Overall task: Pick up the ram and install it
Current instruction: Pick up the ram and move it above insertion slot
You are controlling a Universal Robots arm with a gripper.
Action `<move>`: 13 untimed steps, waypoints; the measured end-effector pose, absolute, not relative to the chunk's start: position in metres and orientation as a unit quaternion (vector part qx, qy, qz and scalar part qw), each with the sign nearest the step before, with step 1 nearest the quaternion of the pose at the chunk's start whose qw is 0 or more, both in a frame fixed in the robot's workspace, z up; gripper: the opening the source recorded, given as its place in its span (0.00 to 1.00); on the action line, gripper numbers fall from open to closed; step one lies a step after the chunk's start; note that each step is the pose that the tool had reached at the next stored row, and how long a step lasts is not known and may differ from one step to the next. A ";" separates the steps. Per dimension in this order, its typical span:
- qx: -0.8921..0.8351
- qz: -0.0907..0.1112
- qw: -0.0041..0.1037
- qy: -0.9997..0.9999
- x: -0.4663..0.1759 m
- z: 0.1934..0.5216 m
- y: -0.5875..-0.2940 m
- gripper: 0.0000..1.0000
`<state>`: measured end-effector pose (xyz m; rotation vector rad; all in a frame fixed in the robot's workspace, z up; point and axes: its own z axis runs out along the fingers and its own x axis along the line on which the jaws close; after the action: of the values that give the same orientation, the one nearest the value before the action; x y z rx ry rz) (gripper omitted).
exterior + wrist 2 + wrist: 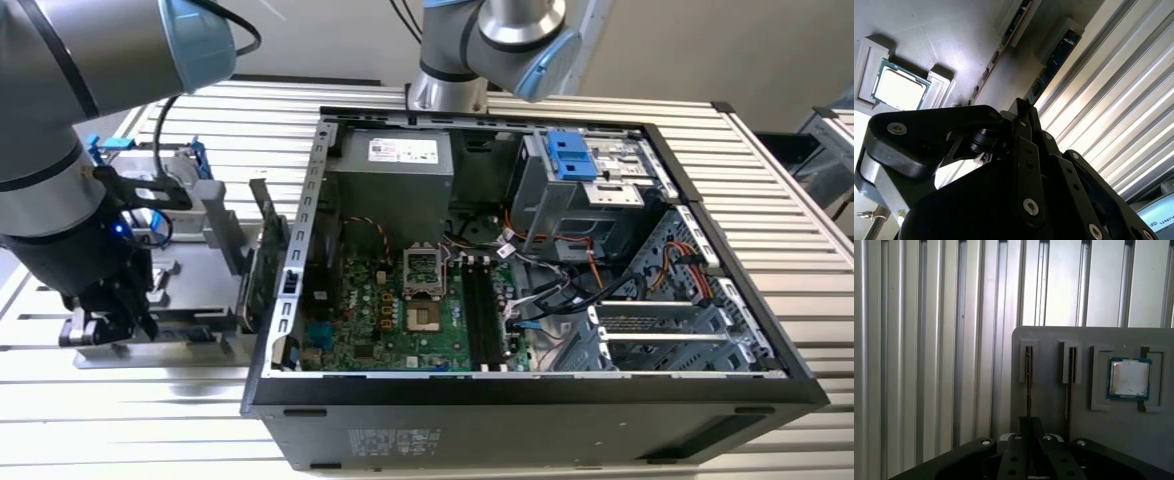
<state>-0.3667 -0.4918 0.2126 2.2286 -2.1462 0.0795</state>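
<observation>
Ribbed metal table (120,420), on which all parts are set out.

Wrist views, near to far. Nearest in both wrist views, one gripper (1029,421) (1023,106) is seen with its two fingers drawn together on the upper edge of the ram stick (1029,375) (1053,60). The stick is seated on edge in a slot of one grey holder plate (1054,340). Just beside it, in a parallel slot of the same plate, a second stick (1071,375) is held on edge and is untouched, so two sticks are counted. Beyond these, one square processor chip (1127,378) is laid flat in a recess, on the side of the second stick that faces away from the gripper. Farthest off, the table's slats are seen past the plate's edge.

Exterior view. The wider setting is added here. One open computer case (534,385) is laid on its side, and its green main board (387,320) is exposed, with black memory slots (481,310) near the middle. One arm (54,200) is placed at the exterior view's left of the case, with the gripper down over the holder plate. Between plate and case, one large green card (267,240) is stood on edge.
</observation>
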 end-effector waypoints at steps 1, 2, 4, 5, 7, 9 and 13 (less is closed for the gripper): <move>0.720 0.026 0.023 -0.693 -0.367 0.213 -0.492 0.00; 0.720 0.026 0.023 -0.693 -0.367 0.214 -0.492 0.00; 0.720 0.026 0.023 -0.693 -0.367 0.216 -0.492 0.00; 0.720 0.026 0.023 -0.693 -0.367 0.216 -0.492 0.00; 0.720 0.026 0.023 -0.693 -0.368 0.218 -0.492 0.00; 0.720 0.026 0.023 -0.693 -0.368 0.220 -0.492 0.00; 0.720 0.026 0.023 -0.693 -0.368 0.221 -0.492 0.00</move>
<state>-0.3677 -0.4917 0.2214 2.2290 -2.1466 0.0797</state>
